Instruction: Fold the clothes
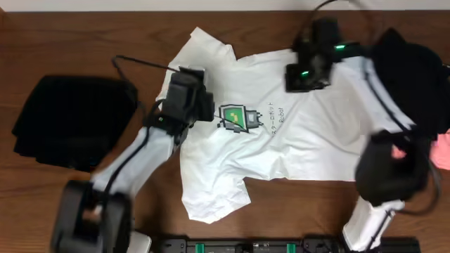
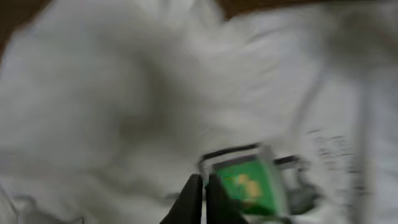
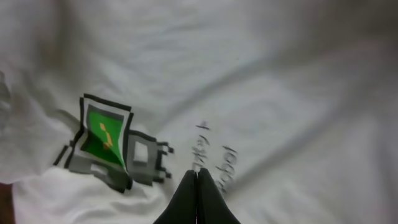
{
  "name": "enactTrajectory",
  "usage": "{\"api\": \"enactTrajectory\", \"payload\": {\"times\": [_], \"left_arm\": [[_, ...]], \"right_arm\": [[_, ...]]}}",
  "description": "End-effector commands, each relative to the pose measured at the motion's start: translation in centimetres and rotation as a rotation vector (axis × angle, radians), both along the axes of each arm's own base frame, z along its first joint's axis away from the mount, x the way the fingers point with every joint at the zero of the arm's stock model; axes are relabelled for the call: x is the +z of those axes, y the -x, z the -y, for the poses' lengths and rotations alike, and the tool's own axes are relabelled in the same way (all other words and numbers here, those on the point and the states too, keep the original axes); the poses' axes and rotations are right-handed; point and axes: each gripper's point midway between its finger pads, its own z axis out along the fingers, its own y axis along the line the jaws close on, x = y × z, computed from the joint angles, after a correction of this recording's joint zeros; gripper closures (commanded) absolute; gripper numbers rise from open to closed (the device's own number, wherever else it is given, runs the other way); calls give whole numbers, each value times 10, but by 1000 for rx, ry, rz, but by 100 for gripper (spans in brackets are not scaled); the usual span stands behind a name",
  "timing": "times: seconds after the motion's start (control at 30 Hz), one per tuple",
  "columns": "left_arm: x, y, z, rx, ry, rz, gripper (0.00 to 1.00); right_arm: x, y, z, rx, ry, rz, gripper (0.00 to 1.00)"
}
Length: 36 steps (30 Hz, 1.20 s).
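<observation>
A white short-sleeved T-shirt [image 1: 295, 140] lies spread face up on the wooden table, its green-and-grey pixel robot print [image 1: 238, 117] and text near the middle. My left gripper [image 1: 202, 107] is shut and empty over the shirt's left shoulder area. In the blurred left wrist view its fingertips [image 2: 204, 184] sit just left of the print [image 2: 249, 186]. My right gripper [image 1: 299, 79] is shut and empty over the shirt's upper right chest. In the right wrist view its tips [image 3: 198, 178] hover by the text, and the print [image 3: 102, 140] is to the left.
A black garment [image 1: 70, 123] lies bunched at the left of the table. Another black garment [image 1: 418, 70] lies at the right edge, with a bit of pink fabric [image 1: 441, 151] below it. A black rail [image 1: 281, 244] runs along the front edge.
</observation>
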Motion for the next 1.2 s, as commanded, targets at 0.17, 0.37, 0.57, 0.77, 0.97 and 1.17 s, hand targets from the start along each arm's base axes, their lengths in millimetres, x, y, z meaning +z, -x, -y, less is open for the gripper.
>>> {"api": "enactTrajectory", "payload": {"times": [0.17, 0.37, 0.57, 0.77, 0.97, 1.17], "left_arm": [[-51, -15, 7, -31, 9, -129, 94], [-71, -13, 3, -23, -11, -168, 94], [-78, -10, 2, -23, -17, -187, 94], [-78, -12, -2, -12, -17, -188, 94], [-79, -19, -22, 50, -57, -175, 94], [-78, -29, -48, 94, -79, -157, 94]], "right_arm": [[-78, 22, -52, 123, 58, -129, 99], [-131, 21, -56, 138, 115, -159, 99], [-170, 0, -38, 98, 208, -102, 99], [-185, -25, -24, 66, 227, -30, 99], [-153, -22, -35, 195, 168, -25, 98], [-72, -11, -37, 202, 135, -15, 96]]}}
